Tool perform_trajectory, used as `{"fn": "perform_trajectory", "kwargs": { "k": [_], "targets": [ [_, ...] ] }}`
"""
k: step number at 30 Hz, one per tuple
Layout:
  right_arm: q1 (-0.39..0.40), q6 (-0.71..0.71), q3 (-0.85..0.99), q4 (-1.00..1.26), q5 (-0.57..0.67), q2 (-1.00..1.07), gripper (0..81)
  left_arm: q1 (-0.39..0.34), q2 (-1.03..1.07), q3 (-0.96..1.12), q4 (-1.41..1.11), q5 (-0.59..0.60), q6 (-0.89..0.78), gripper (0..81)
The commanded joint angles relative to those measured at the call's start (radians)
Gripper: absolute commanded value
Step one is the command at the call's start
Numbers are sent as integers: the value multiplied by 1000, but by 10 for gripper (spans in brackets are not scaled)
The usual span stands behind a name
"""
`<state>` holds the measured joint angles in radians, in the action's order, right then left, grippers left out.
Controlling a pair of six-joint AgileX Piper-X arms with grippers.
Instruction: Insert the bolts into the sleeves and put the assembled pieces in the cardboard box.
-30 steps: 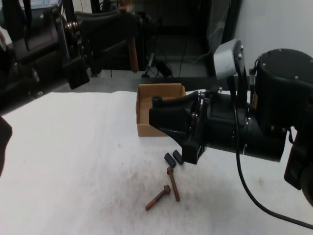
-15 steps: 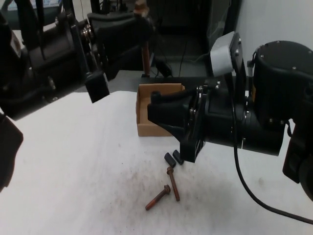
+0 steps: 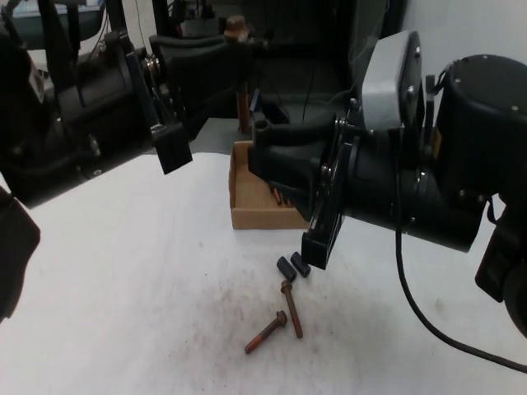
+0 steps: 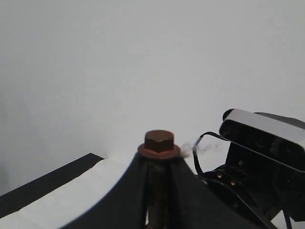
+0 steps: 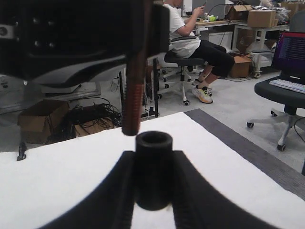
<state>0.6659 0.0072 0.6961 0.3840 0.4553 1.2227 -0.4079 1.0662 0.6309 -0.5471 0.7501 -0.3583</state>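
My left gripper (image 3: 239, 56) is shut on a rusty bolt (image 3: 240, 74), held upright with its hex head (image 4: 158, 142) on top between the fingers. My right gripper (image 5: 153, 164) is shut on a black sleeve (image 5: 153, 168), its bore facing up. The bolt's threaded tip (image 5: 132, 109) hangs just above the sleeve's rim, slightly off to one side. Both are held in the air over the cardboard box (image 3: 247, 216). On the white bench in front of the box lie two loose black sleeves (image 3: 284, 267) (image 3: 300, 263) and two more bolts (image 3: 290, 309) (image 3: 265, 332).
A reddish piece (image 3: 276, 196) lies inside the box. The right arm's bulky body (image 3: 428, 189) covers the bench's right side. White bench surface (image 3: 123, 271) lies open to the left and front. Chairs, boxes and a seated person stand far behind in the room.
The left arm has swung the bolt rightwards until it stands over the sleeve. The right gripper has risen with the sleeve, uncovering part of the box's inside.
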Motion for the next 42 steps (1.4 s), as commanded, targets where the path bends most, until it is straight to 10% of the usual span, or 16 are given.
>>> {"fn": "perform_trajectory", "kwargs": {
  "k": [1,42],
  "targets": [
    [2,-7,12,18,-7,0,8,-4,-1,12,-2,-5,41,0],
    [49,-74,12,-66,-42,0,8,-51,-1,12,9,-30,38,0]
  ]
}}
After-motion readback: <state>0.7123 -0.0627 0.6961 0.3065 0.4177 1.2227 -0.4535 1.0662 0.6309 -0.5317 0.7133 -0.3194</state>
